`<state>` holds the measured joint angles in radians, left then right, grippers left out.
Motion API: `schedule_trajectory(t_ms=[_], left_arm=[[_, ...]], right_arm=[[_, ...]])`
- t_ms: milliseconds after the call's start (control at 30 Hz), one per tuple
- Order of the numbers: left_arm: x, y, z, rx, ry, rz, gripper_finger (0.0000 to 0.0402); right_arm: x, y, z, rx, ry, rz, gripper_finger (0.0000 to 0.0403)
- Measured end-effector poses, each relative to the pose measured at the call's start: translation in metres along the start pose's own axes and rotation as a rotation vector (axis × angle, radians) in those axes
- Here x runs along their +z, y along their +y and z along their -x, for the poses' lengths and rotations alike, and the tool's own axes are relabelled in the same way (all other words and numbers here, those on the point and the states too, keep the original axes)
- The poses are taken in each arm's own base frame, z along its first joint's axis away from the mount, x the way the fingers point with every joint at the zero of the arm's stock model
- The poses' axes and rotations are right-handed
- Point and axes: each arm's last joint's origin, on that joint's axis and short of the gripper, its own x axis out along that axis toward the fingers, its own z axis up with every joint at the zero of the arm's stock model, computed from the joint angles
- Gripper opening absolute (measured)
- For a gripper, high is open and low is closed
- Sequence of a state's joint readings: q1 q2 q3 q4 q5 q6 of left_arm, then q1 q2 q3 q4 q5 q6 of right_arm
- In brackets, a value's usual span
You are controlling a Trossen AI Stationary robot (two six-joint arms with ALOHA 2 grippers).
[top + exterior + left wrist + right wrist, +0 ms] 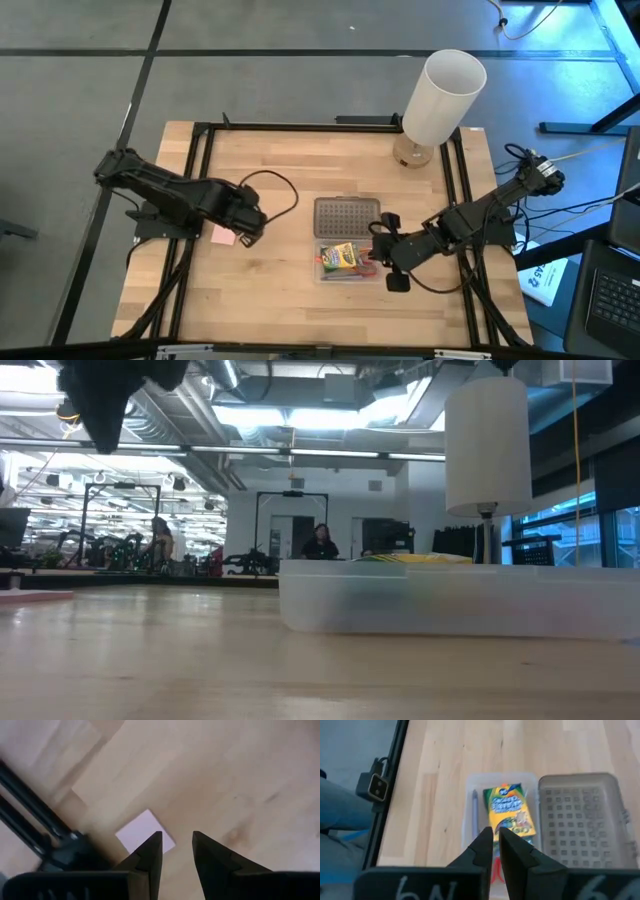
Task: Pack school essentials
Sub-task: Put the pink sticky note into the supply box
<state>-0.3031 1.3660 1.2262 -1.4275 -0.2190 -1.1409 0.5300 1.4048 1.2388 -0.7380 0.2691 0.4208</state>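
While your left gripper [177, 845] hovers with its fingers a little apart and empty, the pink pad [145, 831] lies on the table just beside one fingertip.

Your left gripper holds nothing; a narrow gap shows between its two dark fingers. From there the pad is off to the side of the gap, not between the fingers, so I judge you must shift the gripper sideways over it before you come down. The pad is a small flat square, pale pink, lying flat on the wooden table [260, 290] near the black frame rail [195, 180] on the left side. Your left arm is clearly the nearer one. Your right gripper [496, 842] is clenched and empty above the clear box [347, 262], where the crayon box [342, 256] already lies, next to the grey dotted lid [346, 215].
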Motion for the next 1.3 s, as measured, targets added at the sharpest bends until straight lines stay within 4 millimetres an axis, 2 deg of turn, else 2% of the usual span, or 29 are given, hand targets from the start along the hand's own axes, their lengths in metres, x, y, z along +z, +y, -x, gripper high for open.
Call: schedule_trajectory(t_ms=[267,467,667,1033,1300], left_arm=[[-0.013,0.006,-0.038,0.042,0.073,0.213,0.0100],[-0.020,0.001,-0.072,-0.011,0.068,0.289,0.0100],[-0.029,0.011,-0.098,0.052,0.084,0.353,0.0100],[-0.046,0.027,-0.127,0.149,0.100,0.470,0.0100],[-0.049,0.023,-0.142,0.051,0.117,0.469,0.0100]], right_arm=[[0.010,-0.011,-0.003,-0.009,-0.043,0.013,0.0035],[0.011,-0.015,-0.004,-0.019,-0.044,0.029,0.0035],[0.011,-0.015,-0.004,-0.019,-0.044,0.036,0.0035],[0.011,-0.015,-0.004,-0.019,-0.044,0.036,0.0035],[0.011,-0.015,-0.004,-0.019,-0.043,0.051,0.0035]])
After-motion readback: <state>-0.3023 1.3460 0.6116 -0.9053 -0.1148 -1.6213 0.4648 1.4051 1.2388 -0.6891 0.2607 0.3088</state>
